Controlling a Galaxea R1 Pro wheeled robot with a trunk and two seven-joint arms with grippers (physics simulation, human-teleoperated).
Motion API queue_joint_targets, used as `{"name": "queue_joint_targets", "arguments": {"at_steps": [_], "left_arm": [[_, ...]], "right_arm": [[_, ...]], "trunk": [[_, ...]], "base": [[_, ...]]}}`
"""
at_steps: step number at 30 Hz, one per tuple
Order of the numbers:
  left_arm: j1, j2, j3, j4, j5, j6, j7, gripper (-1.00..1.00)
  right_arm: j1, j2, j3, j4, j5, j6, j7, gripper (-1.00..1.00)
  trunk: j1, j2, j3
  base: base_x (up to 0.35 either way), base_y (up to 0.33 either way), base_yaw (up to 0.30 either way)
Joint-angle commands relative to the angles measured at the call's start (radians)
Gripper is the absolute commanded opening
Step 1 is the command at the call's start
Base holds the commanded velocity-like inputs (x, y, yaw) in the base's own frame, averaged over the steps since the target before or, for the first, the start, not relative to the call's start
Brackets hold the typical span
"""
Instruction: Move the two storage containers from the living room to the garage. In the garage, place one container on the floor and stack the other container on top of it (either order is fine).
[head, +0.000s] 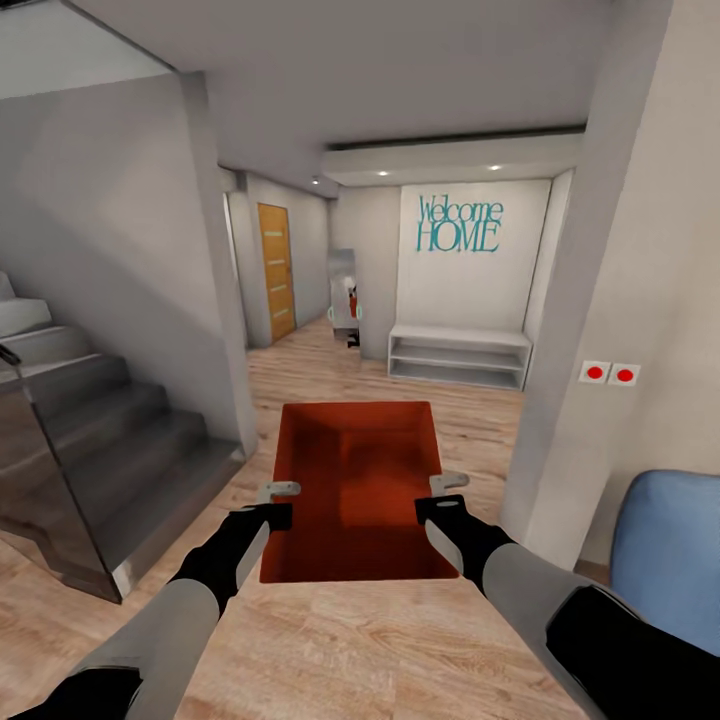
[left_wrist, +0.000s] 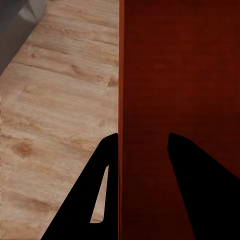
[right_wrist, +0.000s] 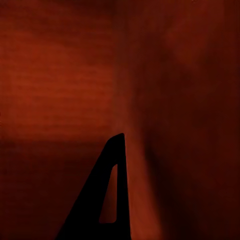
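One orange-red storage container (head: 355, 490) hangs level in front of me over light wood-plank flooring (head: 400, 640), its open top facing up. My left gripper (head: 278, 497) is shut on its left wall. In the left wrist view the two dark fingers (left_wrist: 100, 190) straddle that wall of the container (left_wrist: 180, 75), one on either side. My right gripper (head: 448, 490) is shut on the container's right wall. In the right wrist view one finger (right_wrist: 107, 195) lies against the container's red inner surface (right_wrist: 60, 75). The garage is out of view.
A grey staircase (head: 90, 450) rises close on the left. A cream wall corner (head: 560, 400) and a blue sofa (head: 665, 560) stand close on the right. Ahead, the hallway holds a white shelf bench (head: 460, 355) and an orange wooden door (head: 275, 270).
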Motion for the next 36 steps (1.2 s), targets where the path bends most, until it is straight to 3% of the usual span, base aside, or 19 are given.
{"name": "queue_joint_targets", "arguments": {"at_steps": [1, 11, 17, 25, 26, 36], "left_arm": [[0.0, 0.001, 0.006, 0.0, 0.008, 0.006, 0.008, -1.0], [0.0, -0.008, 0.013, 0.003, -0.037, 0.007, 0.007, -1.0], [0.0, -0.007, 0.017, 0.006, -0.039, 0.01, 0.005, -1.0], [0.0, -0.006, 0.016, 0.007, -0.038, 0.009, 0.004, -1.0], [0.0, 0.001, 0.004, 0.007, 0.007, 0.009, 0.008, -1.0], [0.0, 0.001, 0.004, 0.007, 0.007, 0.009, 0.008, -1.0]], "right_arm": [[-0.001, -0.006, 0.003, -0.006, 0.001, 0.001, -0.006, -1.0], [0.0, -0.021, 0.12, -0.009, -0.129, -0.01, -0.006, -1.0], [0.0, -0.021, 0.149, -0.009, -0.16, -0.01, -0.006, -1.0], [-0.001, -0.021, 0.156, -0.009, -0.167, -0.01, -0.006, -1.0], [0.0, -0.021, -0.024, -0.009, 0.034, -0.01, -0.006, -1.0], [-0.001, -0.021, -0.024, -0.01, 0.035, -0.011, -0.006, -1.0]], "trunk": [[0.0, -0.001, 0.0], [0.0, -0.001, 0.0], [0.0, -0.001, 0.0], [0.0, -0.001, 0.0], [0.0, -0.001, 0.0], [0.0, -0.001, 0.0]], "base": [[0.0, 0.0, 0.0], [0.029, 0.004, 0.0], [0.276, 0.06, 0.0], [0.317, 0.072, 0.0], [0.32, 0.073, 0.0], [0.32, 0.073, 0.0]]}}
